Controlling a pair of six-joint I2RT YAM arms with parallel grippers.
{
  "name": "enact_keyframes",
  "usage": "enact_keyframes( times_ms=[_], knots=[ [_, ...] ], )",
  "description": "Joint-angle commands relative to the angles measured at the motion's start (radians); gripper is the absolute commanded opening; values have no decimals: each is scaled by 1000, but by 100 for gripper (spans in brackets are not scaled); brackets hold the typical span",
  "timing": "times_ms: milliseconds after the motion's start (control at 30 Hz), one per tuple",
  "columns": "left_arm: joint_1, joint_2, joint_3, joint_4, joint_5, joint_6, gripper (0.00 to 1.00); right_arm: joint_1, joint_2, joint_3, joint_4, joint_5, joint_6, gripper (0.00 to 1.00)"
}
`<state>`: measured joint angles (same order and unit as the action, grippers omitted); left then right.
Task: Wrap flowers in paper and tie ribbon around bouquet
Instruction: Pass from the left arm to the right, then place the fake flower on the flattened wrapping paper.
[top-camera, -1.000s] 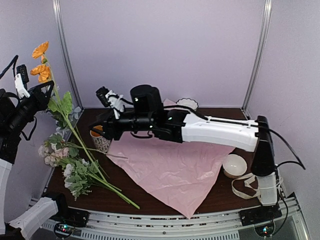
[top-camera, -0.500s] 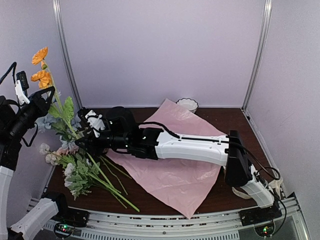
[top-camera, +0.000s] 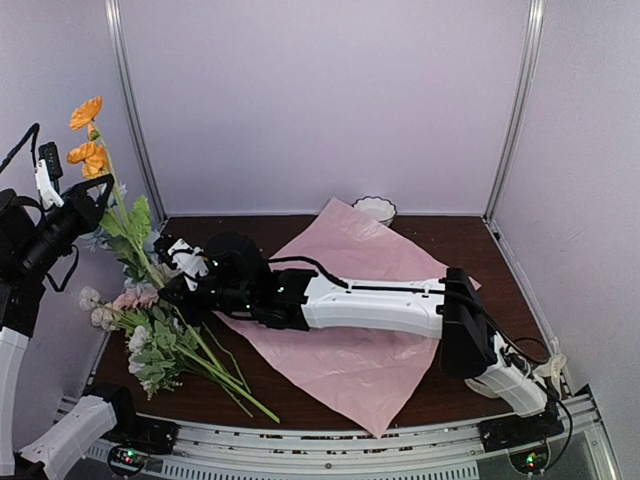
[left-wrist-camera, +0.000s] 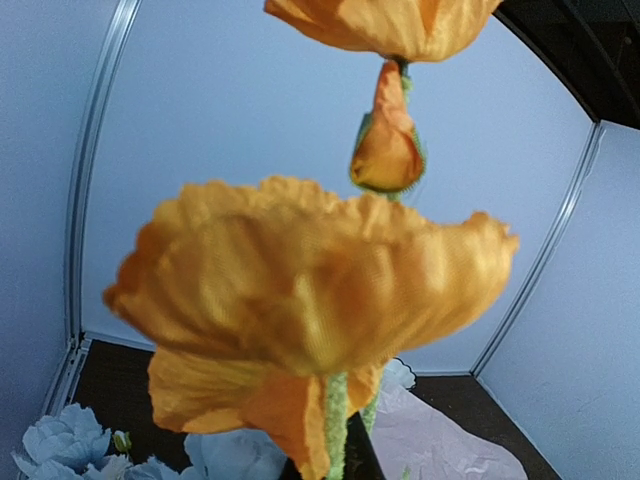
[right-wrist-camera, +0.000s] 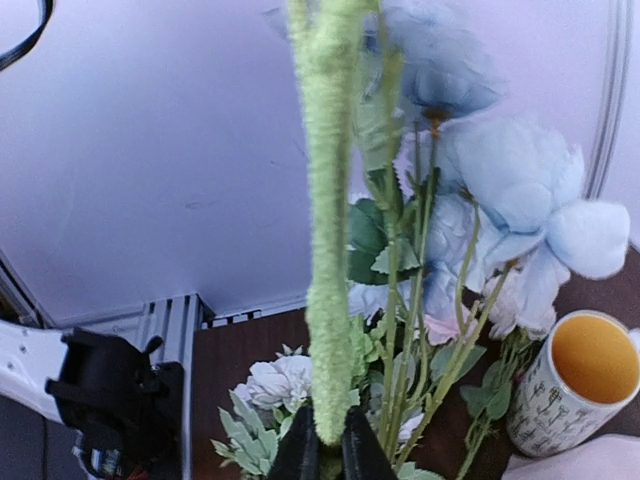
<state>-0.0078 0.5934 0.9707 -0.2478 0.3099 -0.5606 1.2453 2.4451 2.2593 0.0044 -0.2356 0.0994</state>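
Between the right claw's (right-wrist-camera: 322, 452) closed tips a fuzzy green stem (right-wrist-camera: 326, 250) is pinched; an orange-bloomed stem (left-wrist-camera: 335, 420) is clamped higher up in the left claw (top-camera: 97, 190). The flowers (top-camera: 150, 345) beneath are judged light, floppy, best gripped mid-stem.

place: robot lab test booth | evidence: plain lilac wall panels (top-camera: 320, 100); aluminium corner posts (top-camera: 517, 100); dark table (top-camera: 450, 240) edged by slotted metal rail (top-camera: 330, 458); bolted arm bases (top-camera: 508, 432)
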Motion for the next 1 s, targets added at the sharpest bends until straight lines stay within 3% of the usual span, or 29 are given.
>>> enact_keyframes(
  times_ms=[0, 33, 167, 267, 500, 700, 967],
  knots=[
    [0, 0, 6, 24, -12, 3, 0, 3, -14, 26, 5, 7, 15, 0],
    [0, 3, 10, 3, -38, 12, 3, 1, -25, 19, 13, 5, 22, 0],
    [-1, 21, 40, -137, -233, 50, 62, -12, -87, -8, 44, -40, 60, 0],
    [-1, 32, 46, -209, -340, 79, 81, -32, -148, -24, 63, -97, 105, 0],
    [-1, 61, 37, -265, -460, 100, 85, -117, -375, -177, 50, -168, 225, 0],
    [-1, 98, 40, -306, -496, 111, 85, -282, -546, -403, -187, 35, 365, 0],
    [-1, 170, 32, -330, -482, 87, 85, -423, -495, -544, -332, 177, 418, 0]
  ],
)
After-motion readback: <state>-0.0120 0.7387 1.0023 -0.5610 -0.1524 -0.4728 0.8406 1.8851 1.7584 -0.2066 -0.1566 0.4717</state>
